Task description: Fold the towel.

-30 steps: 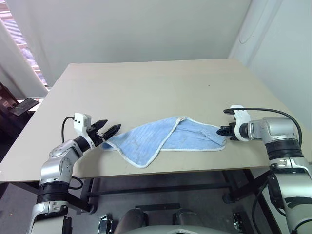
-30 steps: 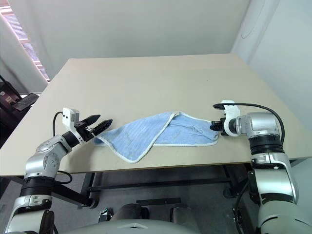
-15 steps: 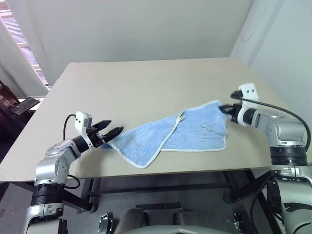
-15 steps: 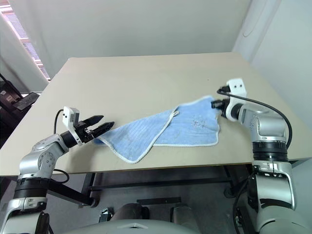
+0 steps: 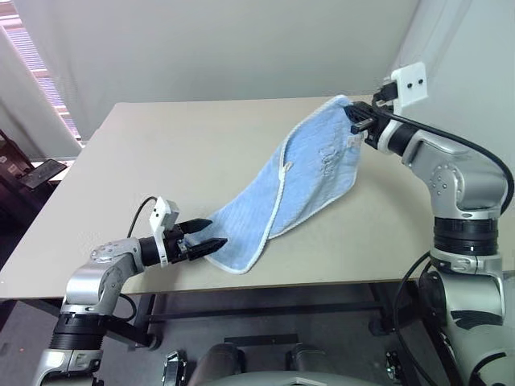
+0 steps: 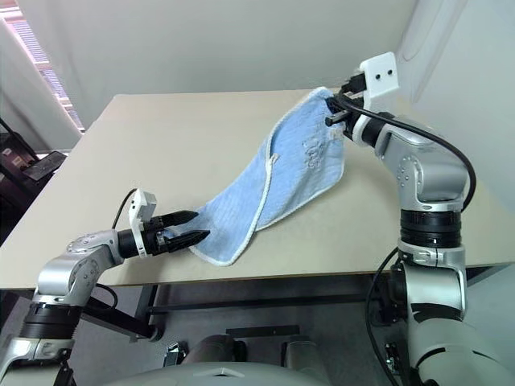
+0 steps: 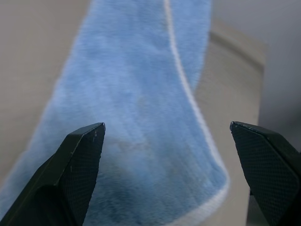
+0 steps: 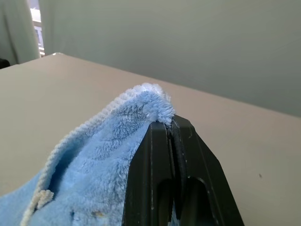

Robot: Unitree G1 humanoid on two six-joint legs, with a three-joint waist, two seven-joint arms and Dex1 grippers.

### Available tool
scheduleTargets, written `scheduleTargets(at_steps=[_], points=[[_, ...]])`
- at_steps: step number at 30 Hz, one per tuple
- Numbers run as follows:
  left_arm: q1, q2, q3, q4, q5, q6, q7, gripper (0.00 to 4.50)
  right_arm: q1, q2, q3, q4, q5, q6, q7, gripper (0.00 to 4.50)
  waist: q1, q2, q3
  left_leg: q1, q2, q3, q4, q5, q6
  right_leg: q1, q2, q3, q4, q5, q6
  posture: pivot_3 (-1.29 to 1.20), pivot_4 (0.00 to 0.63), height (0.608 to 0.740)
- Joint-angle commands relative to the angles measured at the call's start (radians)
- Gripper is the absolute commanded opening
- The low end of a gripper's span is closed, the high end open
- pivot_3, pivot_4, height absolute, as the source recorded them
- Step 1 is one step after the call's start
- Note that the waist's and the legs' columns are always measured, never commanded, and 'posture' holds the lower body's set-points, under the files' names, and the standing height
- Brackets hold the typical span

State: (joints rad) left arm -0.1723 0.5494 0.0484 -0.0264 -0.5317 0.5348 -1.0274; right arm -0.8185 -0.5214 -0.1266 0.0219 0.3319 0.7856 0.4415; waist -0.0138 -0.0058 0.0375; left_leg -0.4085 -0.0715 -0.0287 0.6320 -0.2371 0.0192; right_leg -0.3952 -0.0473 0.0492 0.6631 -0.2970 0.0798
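The towel [image 5: 310, 173], light blue with white stitched edging, hangs slantwise over the table: its upper corner is lifted high at the right, its lower end [image 6: 217, 233] still rests near the table's front edge. My right gripper [image 5: 360, 122] is shut on that raised corner; the right wrist view shows the fingers [image 8: 162, 155] pinching the terry edge [image 8: 146, 96]. My left gripper [image 5: 208, 235] stands open at the towel's low end, fingers [image 7: 77, 162] wide on either side of the cloth [image 7: 141, 117], not gripping it.
The beige table [image 5: 201, 145] spreads wide behind and left of the towel. Its front edge [image 5: 322, 277] runs just below the towel's low end. A dark object [image 5: 39, 174] lies off the table at the far left. Walls stand behind.
My right gripper has lifted the towel's corner high and leftward, pulling the cloth up off the table. My left gripper has slid right, toward the towel's low end, staying open.
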Motion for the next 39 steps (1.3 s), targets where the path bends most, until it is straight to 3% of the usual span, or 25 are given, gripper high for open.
scheduleTargets(at_steps=[1,14,23,39], points=[[-0.014,0.013,-0.02,-0.057,0.013,-0.018,-0.003,4.5,-0.053,0.01,-0.002,-0.006,-0.019,-0.041,-0.022,0.01,0.0,0.0,0.0,0.0,0.0,0.0,0.0,0.0,0.0,0.0,0.0,0.0,0.0,0.0,0.0,0.0,0.0,0.736],[0.003,0.007,-0.149,-0.115,0.095,-0.095,-0.023,4.5,-0.069,0.037,0.013,0.053,-0.059,-0.04,-0.073,0.01,-0.001,0.001,0.001,0.0,0.0,0.0,0.0,0.0,0.0,0.0,0.0,0.0,0.0,0.0,0.0,0.0,0.0,0.736],[-0.045,-0.037,-0.278,0.0,0.234,-0.233,-0.026,4.5,-0.135,0.089,-0.009,0.076,-0.057,-0.024,-0.146,0.01,-0.002,0.003,0.001,0.0,0.0,0.0,0.0,0.001,0.001,-0.001,0.0,0.0,0.0,0.0,0.001,0.0,0.0,0.736],[-0.085,-0.097,-0.305,0.127,0.315,-0.214,0.042,4.5,-0.166,0.13,-0.009,0.044,-0.055,0.005,-0.186,0.01,-0.002,0.004,0.001,0.0,0.0,0.0,0.0,0.002,0.002,-0.001,0.0,0.0,0.001,0.001,0.002,0.0,0.0,0.736]])
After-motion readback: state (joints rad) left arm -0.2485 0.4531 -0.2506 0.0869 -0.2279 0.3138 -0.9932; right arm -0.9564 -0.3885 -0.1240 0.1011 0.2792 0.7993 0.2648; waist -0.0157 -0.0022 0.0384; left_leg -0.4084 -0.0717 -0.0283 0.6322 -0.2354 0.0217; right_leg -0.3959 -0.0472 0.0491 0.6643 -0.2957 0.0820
